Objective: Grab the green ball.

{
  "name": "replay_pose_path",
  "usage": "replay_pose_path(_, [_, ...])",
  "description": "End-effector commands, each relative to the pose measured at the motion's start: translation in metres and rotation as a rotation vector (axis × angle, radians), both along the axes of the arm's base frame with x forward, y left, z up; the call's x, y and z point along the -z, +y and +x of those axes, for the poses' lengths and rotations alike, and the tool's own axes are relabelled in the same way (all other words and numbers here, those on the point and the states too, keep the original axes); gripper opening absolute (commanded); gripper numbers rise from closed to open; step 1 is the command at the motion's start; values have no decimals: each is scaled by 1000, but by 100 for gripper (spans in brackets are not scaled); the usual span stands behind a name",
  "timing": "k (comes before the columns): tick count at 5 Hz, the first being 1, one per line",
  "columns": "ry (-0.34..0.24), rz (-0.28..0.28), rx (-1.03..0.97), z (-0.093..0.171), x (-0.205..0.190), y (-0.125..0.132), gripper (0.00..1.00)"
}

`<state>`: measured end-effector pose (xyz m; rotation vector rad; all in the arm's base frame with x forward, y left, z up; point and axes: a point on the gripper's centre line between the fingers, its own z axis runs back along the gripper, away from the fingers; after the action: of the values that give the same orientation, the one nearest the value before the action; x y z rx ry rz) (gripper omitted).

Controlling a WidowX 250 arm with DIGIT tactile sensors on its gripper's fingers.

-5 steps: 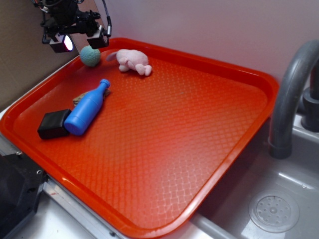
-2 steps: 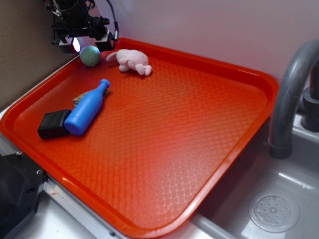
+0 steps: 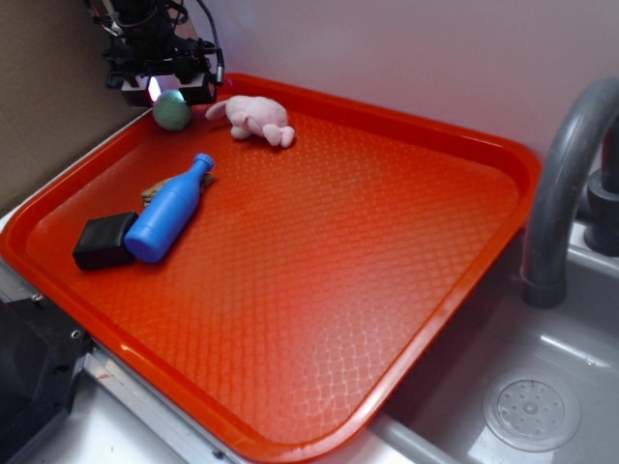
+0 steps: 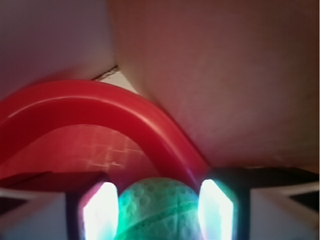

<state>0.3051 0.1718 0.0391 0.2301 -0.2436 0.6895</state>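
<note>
The green ball [image 3: 172, 113] is small, pale mint-green and dimpled, and lies in the far left corner of the red tray [image 3: 387, 290]. My gripper [image 3: 164, 92] sits low right over it, jaws open, one finger on each side of the ball. In the wrist view the ball [image 4: 157, 212] fills the gap between the lit left finger [image 4: 100, 212] and right finger [image 4: 216, 207], close to both pads. The tray's curved rim [image 4: 150, 115] is just beyond it.
A pink plush toy [image 3: 253, 118] lies just right of the ball. A blue bottle [image 3: 169, 210] and a black block [image 3: 104, 240] lie at the tray's left. A wall backs the tray's corner. A grey faucet [image 3: 566, 174] and sink drain [image 3: 530, 411] are at right.
My gripper has moved down and slightly right, from above and left of the ball to straddling it. The ball and the other things have not moved.
</note>
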Motion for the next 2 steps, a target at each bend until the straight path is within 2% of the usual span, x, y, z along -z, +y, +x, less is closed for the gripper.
replay_pose_path(1, [-65, 32, 33, 4, -22, 1, 0])
replay_pose_path(2, [-59, 24, 33, 2, -24, -2, 0])
